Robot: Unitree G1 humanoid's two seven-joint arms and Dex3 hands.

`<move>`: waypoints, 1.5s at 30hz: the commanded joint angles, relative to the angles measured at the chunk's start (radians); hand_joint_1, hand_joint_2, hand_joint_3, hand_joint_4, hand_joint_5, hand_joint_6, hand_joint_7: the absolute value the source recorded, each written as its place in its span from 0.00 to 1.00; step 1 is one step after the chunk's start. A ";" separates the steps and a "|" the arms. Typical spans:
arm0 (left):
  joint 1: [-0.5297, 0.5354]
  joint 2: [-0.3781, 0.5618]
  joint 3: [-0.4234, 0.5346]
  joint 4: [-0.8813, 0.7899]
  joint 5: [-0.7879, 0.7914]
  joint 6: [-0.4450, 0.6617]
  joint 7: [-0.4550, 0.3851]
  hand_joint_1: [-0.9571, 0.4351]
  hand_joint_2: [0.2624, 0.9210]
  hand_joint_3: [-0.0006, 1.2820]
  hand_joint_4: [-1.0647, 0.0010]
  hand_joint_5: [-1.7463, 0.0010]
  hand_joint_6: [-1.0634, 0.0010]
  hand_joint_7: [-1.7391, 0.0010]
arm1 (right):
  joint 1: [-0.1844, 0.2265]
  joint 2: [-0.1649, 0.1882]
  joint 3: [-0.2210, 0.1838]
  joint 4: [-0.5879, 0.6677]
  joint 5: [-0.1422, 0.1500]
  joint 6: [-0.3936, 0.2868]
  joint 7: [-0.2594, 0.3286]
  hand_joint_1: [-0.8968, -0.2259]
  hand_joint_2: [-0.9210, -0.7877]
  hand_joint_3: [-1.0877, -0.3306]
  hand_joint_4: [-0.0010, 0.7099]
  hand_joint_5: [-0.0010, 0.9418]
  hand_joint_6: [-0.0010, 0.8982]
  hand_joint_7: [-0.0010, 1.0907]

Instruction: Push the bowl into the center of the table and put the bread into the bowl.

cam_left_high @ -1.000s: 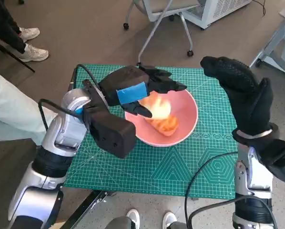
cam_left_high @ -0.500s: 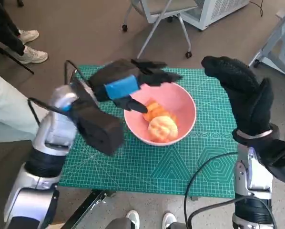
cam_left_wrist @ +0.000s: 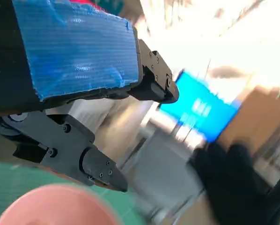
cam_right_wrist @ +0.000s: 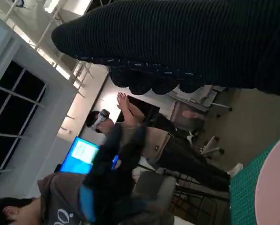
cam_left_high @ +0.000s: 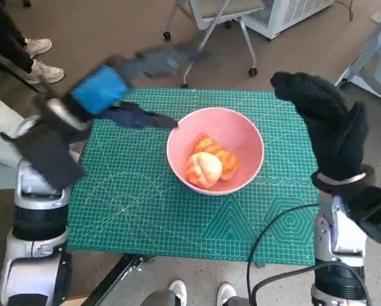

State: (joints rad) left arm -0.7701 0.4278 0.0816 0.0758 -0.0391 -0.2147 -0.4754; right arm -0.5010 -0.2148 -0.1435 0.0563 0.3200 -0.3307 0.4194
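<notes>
The pink bowl stands near the middle of the green cutting mat, with the orange bread lying inside it. My left hand, blurred by motion, is raised over the mat's far left corner, away from the bowl, its fingers spread and holding nothing. In the left wrist view its fingers stand apart above the bowl's rim. My gloved right hand is held upright at the table's right side, fingers extended, nothing in it.
A wheeled chair stands on the floor beyond the table. A person's legs and shoes are at the far left. In the right wrist view people stand in the room.
My left hand has let go of the bread, which now lies in the bowl, and has swung up and to the left, away from the bowl. The right hand has not moved.
</notes>
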 commanded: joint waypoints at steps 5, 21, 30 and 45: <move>0.070 -0.123 0.053 0.024 -0.096 -0.181 0.101 0.28 1.00 0.21 0.81 1.00 0.70 1.00 | -0.023 0.003 -0.009 0.007 0.000 0.009 -0.017 0.32 0.00 0.45 0.28 0.01 0.02 0.57; 0.117 -0.189 0.034 0.078 -0.252 -0.202 0.008 0.20 1.00 0.31 0.83 1.00 0.70 0.99 | -0.072 0.006 -0.012 0.049 -0.013 -0.005 -0.039 0.32 0.00 0.53 0.31 0.01 0.10 0.52; 0.143 -0.197 0.018 0.022 -0.292 -0.126 -0.019 0.21 1.00 0.32 0.87 1.00 0.73 1.00 | -0.086 -0.009 -0.018 0.067 -0.027 -0.019 -0.040 0.31 0.00 0.54 0.32 0.00 0.12 0.47; 0.187 -0.250 0.033 0.023 -0.331 -0.147 -0.016 0.21 1.00 0.30 0.86 1.00 0.73 1.00 | -0.089 -0.014 -0.013 0.087 -0.033 -0.039 -0.034 0.31 0.00 0.54 0.32 0.00 0.13 0.45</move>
State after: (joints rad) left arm -0.6024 0.1966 0.1072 0.0968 -0.3564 -0.3425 -0.4949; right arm -0.5954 -0.2228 -0.1573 0.1255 0.3052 -0.3692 0.3861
